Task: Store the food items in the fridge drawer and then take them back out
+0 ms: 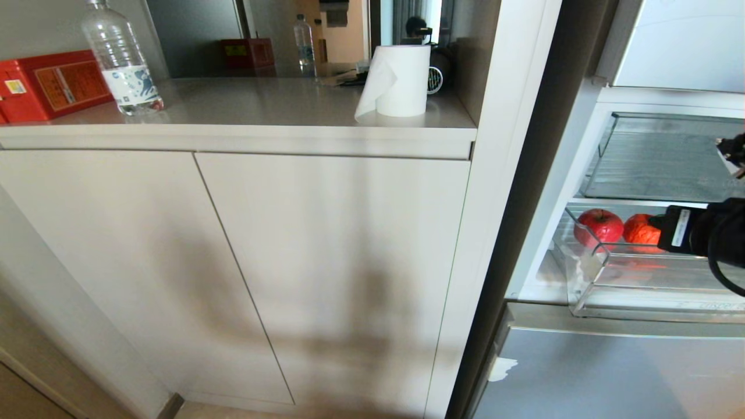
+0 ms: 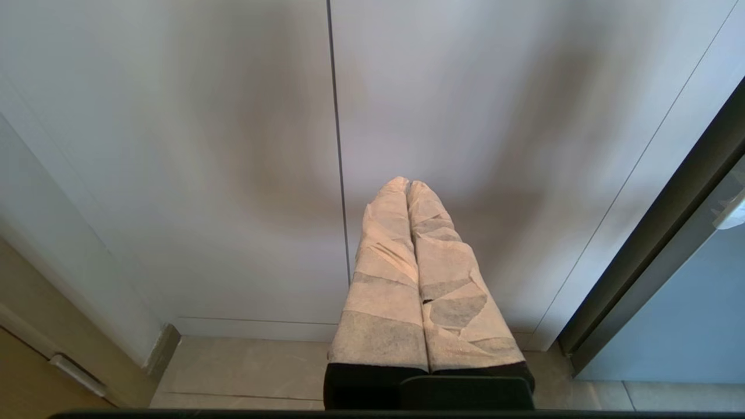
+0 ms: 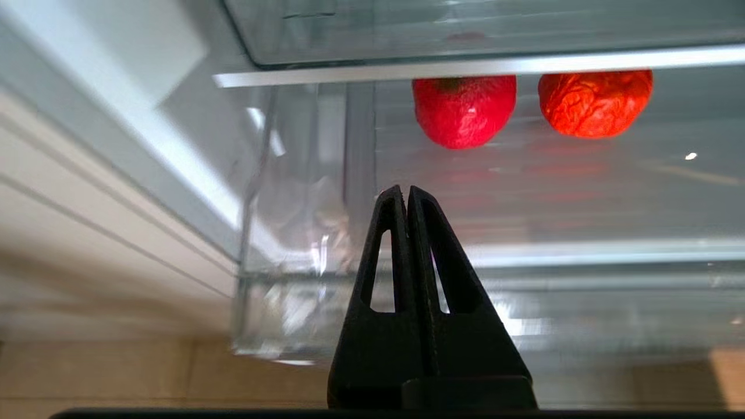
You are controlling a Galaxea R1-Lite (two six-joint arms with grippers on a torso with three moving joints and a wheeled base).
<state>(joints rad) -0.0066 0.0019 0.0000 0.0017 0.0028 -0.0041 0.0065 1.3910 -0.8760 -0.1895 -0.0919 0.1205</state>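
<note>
Cabinet doors [image 1: 244,273] fill the near foreground of the head view, pale and flat, with a grey shadow across them. Going from the left along the counter [image 1: 262,110] above: a red box [image 1: 49,84], a clear water bottle [image 1: 119,58] just beside it, then, well apart, a white paper roll [image 1: 401,81] with a loose sheet hanging, and a dark object behind it that is too hidden to name. Further right, a white upright panel [image 1: 495,174] separates the cabinet from the open fridge.

Inside the fridge, a clear glass shelf sits above the pulled-out drawer [image 1: 588,279], which holds two fruits near its back: a red fruit [image 1: 599,226] on the left and an orange-red fruit [image 1: 640,230] just beside it on the right. The right gripper [image 1: 660,224] comes in from the right edge, its black body covering part of the orange-red fruit in that view.

The right wrist view shows what the head view hides: the black fingers [image 3: 401,233] pressed together, holding nothing, pointing over the drawer's front lip with both fruits well beyond the tips, partly under the glass shelf's edge. It also shows the orange-red fruit's wrinkled skin.

Only the left wrist view shows the left gripper [image 2: 409,185]: taped fingers together, empty, facing the cabinet doors above the floor, beside the fridge's dark edge.
</note>
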